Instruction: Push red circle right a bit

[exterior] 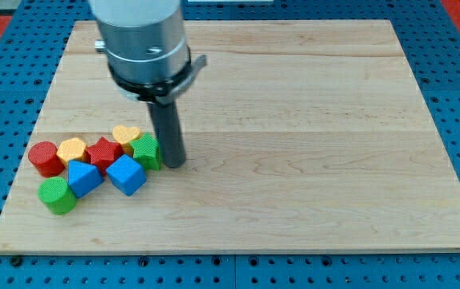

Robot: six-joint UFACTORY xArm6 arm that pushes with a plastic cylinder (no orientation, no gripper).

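No pincer, only my tip point(173, 164) beside the green block point(146, 151), red circle point(45, 158) far at the view's left.

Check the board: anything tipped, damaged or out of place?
Nothing damaged or tipped. All blocks crowd together at the view's left; my tip sits beside the green block, at the opposite end of the cluster from the red circle.

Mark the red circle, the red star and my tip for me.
red circle point(45, 156): camera view, on its top face.
red star point(103, 151): camera view, centre of its top face.
my tip point(173, 164): camera view, the rod's lower end, beside the green block point(146, 150).
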